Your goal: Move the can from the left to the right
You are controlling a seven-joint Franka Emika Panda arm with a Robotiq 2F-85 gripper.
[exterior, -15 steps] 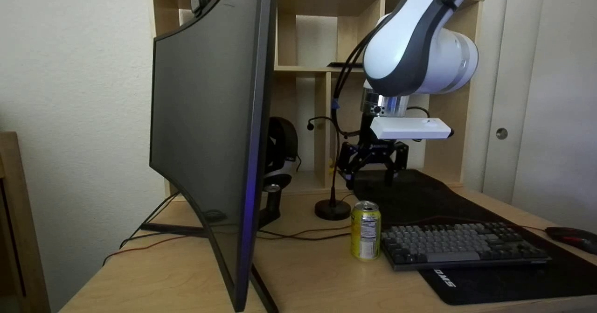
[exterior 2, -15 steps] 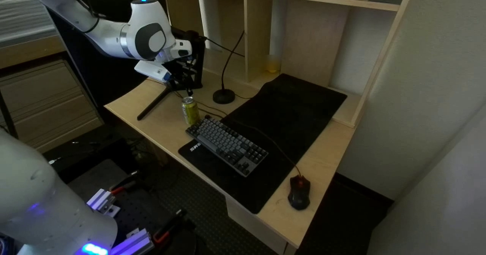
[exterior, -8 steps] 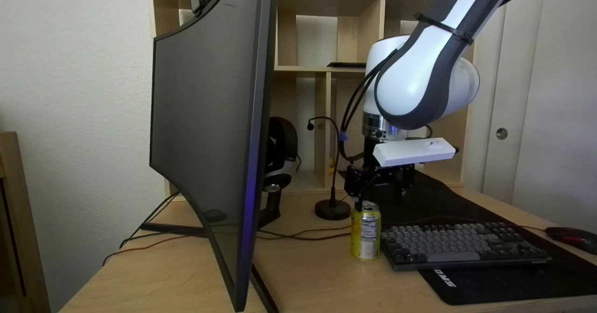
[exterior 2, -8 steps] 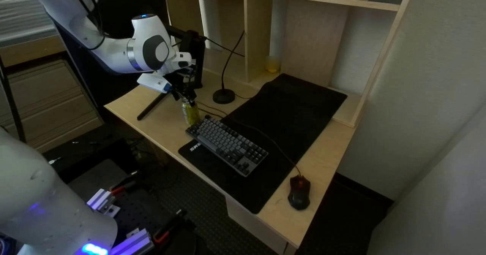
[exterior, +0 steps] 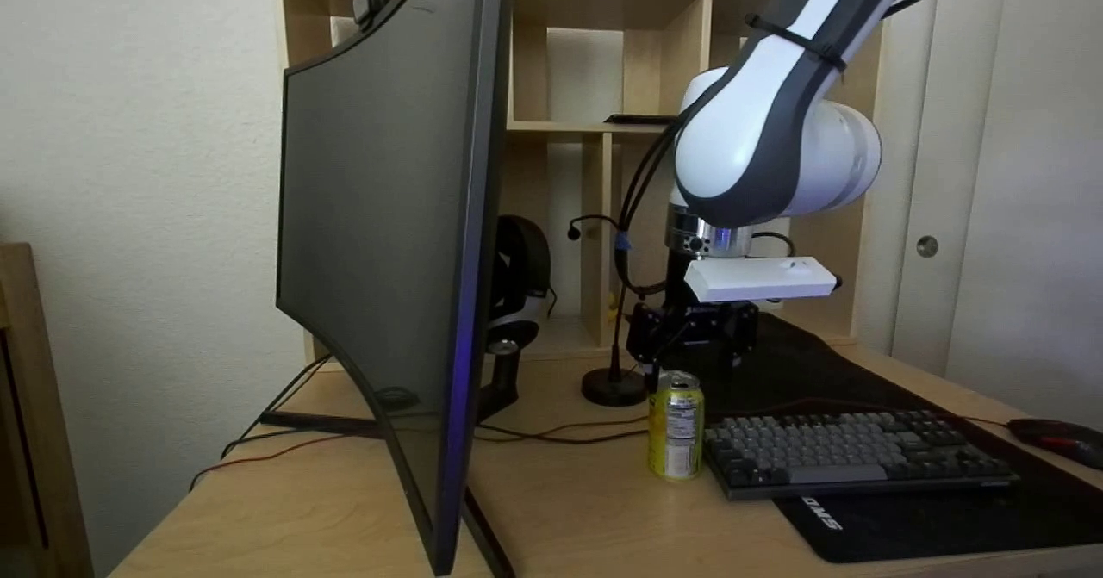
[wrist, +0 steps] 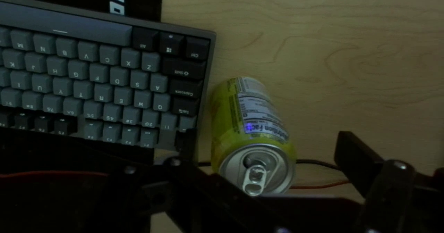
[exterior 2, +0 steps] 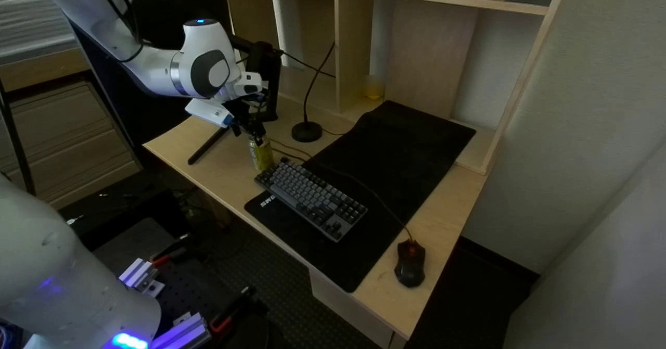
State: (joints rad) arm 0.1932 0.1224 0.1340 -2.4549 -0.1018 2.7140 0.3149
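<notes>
The can (exterior: 676,431) is yellow-green with a pale label and a silvery top. It stands upright on the desk beside the left end of the keyboard, and also shows in an exterior view (exterior 2: 261,155) and in the wrist view (wrist: 242,118). My gripper (exterior: 692,364) is open, pointing down, just above and behind the can's top. In an exterior view my gripper (exterior 2: 250,134) overlaps the can's top. In the wrist view my open fingers (wrist: 269,142) lie to either side of the can's top, apart from it; the gripper's dark linkage covers the near rim.
A grey keyboard (exterior: 844,449) sits close beside the can on a black desk mat (exterior 2: 385,151). A large monitor (exterior: 388,199) stands on the other side. A microphone stand (exterior 2: 307,130) and cables are behind the can. A mouse (exterior 2: 410,263) lies at the desk's far end.
My gripper has come down from higher up to the level of the can's top, then risen slightly and shifted a little sideways towards the monitor. The can has not moved.
</notes>
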